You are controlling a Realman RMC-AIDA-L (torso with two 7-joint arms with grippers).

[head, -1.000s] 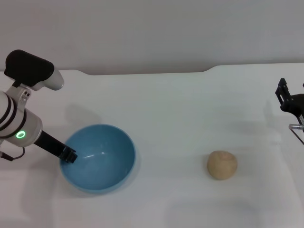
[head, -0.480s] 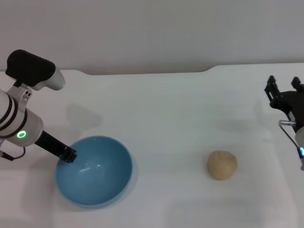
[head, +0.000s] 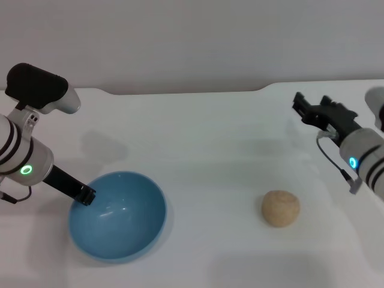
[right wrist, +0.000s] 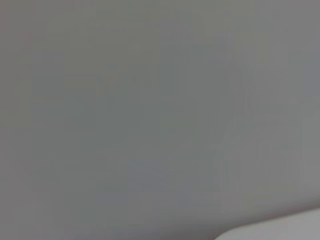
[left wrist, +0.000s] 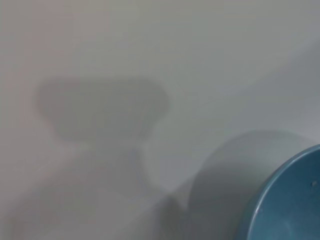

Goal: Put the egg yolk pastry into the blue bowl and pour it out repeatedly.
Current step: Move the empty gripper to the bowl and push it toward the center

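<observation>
The blue bowl (head: 120,219) sits upright and empty at the front left of the white table (head: 210,150). My left gripper (head: 85,195) is shut on the bowl's left rim. In the left wrist view only a curved piece of the blue bowl (left wrist: 295,200) shows in one corner. The egg yolk pastry (head: 280,208), a tan ball, lies on the table at the front right, well apart from the bowl. My right gripper (head: 313,107) hovers open behind and to the right of the pastry, not touching it. The right wrist view shows a plain grey surface and a bit of the white table's edge.
The table's back edge (head: 180,92) meets a pale wall. Nothing else stands on the white tabletop between the bowl and the pastry.
The right arm has swung in from the right edge toward the area behind the pastry. The bowl shifted slightly left and toward the front, still held by the left gripper. The pastry stayed put.
</observation>
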